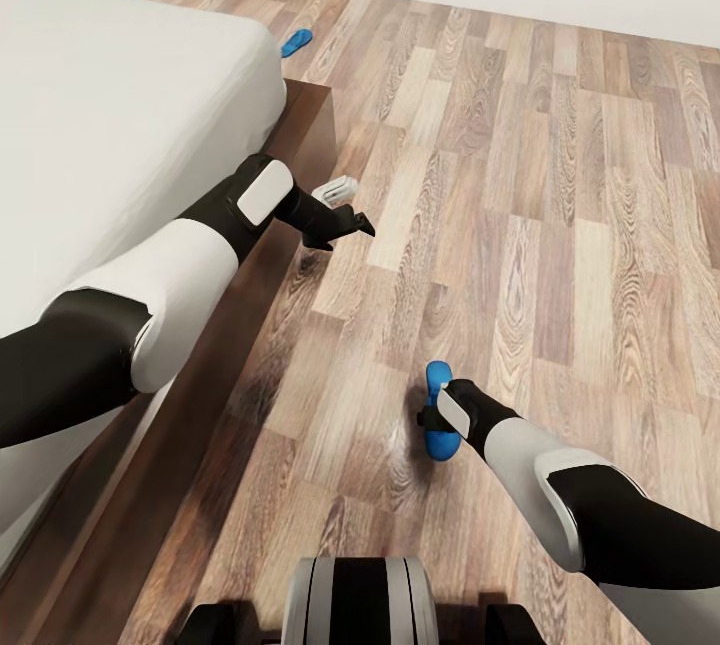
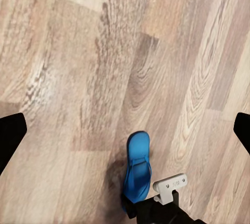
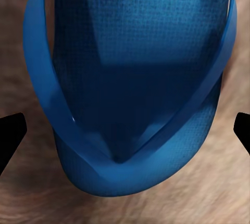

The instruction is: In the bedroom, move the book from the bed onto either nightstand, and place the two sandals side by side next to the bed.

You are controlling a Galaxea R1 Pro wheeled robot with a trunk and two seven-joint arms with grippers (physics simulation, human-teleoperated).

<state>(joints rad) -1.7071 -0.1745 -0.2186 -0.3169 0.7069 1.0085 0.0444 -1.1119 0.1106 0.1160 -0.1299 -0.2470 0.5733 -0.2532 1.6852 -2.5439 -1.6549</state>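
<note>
1. Sandal [image 3: 130, 94] directly under right claw [image 1: 432, 417], toe end and strap junction centred between the two finger tips at the frame edges of the right wrist view. Fingers spread wide, holding nothing. Contact with the sandal: cannot tell.
2. Long axis of that sandal [image 1: 437, 407] running roughly away from the robot base in the head view, lying flat on the wood floor [image 1: 560, 225], sole down, strap up. Claw fingers straddling it across the width.
3. Judged next need: descend and close across the narrow width or on the strap; thin flexible sole, likely to bend or slip if pinched at the edge.
4. Left claw [image 1: 345, 217] hovering above the floor just beside the bed [image 1: 120, 105] frame corner, fingers wide apart in the left wrist view, empty. Right arm clearly nearer this sandal.
5. Second sandal [image 1: 295, 43] on the floor near the far corner of the bed, well apart from the first. Not yet side by side.
6. Book: not visible on the shown part of the mattress. No containers in view.
</note>
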